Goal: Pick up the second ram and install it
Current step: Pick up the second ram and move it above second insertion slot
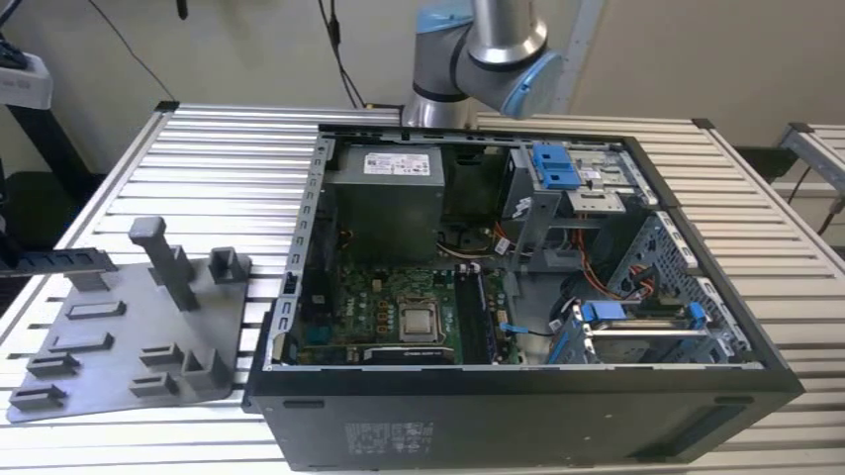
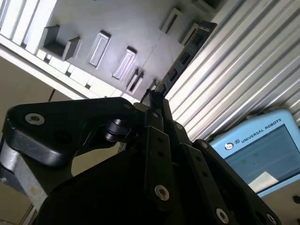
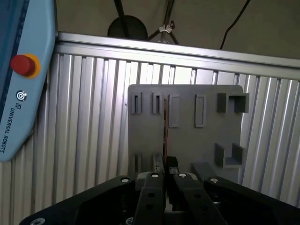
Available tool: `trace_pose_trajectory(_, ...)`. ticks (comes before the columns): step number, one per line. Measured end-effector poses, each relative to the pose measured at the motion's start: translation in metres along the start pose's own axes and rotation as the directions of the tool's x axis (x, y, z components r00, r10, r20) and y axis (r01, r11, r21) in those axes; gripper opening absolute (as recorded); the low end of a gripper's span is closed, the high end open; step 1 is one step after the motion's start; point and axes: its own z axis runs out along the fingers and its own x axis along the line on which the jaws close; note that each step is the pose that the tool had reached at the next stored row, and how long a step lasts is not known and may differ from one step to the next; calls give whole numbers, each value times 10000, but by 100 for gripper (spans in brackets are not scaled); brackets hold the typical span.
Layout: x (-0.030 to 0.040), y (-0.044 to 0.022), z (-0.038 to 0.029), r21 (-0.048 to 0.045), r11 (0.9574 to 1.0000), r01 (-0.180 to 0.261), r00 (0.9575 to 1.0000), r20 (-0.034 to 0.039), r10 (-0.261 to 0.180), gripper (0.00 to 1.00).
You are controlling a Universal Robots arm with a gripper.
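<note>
A table point(image 1: 225, 168) of ribbed aluminium slats carries two things. An open black computer case point(image 1: 528, 426) lies on its side across the middle of the slats, its inside facing up. A flat grey plastic tray point(image 1: 133, 282) with upright posts and slots lies just beside the case, on the exterior view's left; whether the two touch cannot be told. Bare slats show beyond the case. In the first wrist view the tray point(image 3: 187, 140) lies flat on the slats point(image 3: 93, 117).
</note>
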Motion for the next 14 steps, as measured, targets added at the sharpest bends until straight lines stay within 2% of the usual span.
trace_pose_trajectory(7, -3, 0, -164, 0, 10000, -6, 10000, 0, 6, 14)
trace_pose_trajectory(14, -7, 1, -363, -1, 10000, -14, 10000, 0, 14, 14)
